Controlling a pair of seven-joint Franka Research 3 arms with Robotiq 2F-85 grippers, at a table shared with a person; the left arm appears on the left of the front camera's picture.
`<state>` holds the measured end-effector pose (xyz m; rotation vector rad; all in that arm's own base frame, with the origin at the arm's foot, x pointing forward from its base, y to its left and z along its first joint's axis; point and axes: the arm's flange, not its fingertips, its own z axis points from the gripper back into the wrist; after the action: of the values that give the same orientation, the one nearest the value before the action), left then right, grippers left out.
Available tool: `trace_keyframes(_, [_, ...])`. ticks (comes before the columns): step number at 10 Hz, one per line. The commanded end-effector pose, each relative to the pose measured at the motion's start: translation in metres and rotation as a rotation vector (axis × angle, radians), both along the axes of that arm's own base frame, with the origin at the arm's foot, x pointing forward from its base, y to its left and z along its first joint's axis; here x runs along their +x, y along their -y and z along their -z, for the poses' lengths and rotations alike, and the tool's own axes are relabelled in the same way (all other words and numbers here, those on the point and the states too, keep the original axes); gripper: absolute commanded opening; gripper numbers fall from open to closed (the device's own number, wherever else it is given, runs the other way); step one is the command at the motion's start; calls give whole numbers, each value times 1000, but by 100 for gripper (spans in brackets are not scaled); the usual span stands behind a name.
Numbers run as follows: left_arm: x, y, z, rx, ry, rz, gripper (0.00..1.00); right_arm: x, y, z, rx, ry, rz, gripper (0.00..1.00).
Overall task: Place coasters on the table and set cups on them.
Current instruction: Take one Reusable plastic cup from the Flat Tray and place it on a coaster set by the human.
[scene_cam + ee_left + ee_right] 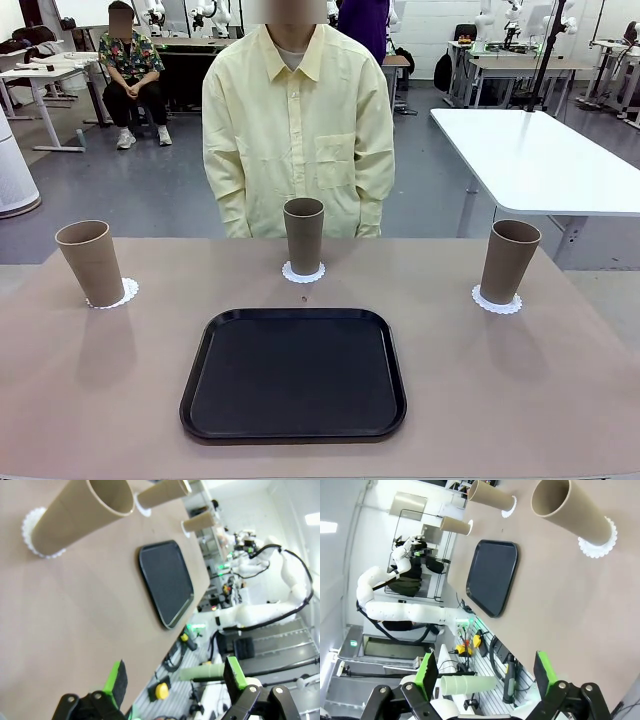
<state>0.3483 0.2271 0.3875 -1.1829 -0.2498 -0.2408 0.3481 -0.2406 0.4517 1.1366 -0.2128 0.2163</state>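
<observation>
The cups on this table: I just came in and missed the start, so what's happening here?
Nothing is being handled right now. Three cups stand upright on the table, each on its own coaster: the left cup on the left coaster, the middle cup, and the right cup. An empty black tray lies in front. The left pincer and right pincer are open, holding nothing. A person stands behind the table.

A robotics lab: white work tables, robot arms on benches behind, grey floor, a seated person watching.
</observation>
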Motion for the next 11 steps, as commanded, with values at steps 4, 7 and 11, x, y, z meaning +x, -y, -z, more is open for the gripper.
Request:
trace_keyframes(4, [-1,1,-2,3,2,2,100,2,1,3,20,-21,-21,100])
trace_keyframes(7, [-1,1,-2,3,2,2,100,2,1,3,20,-21,-21,100])
trace_keyframes(11, [-1,1,-2,3,2,2,100,2,1,3,20,-21,-21,100])
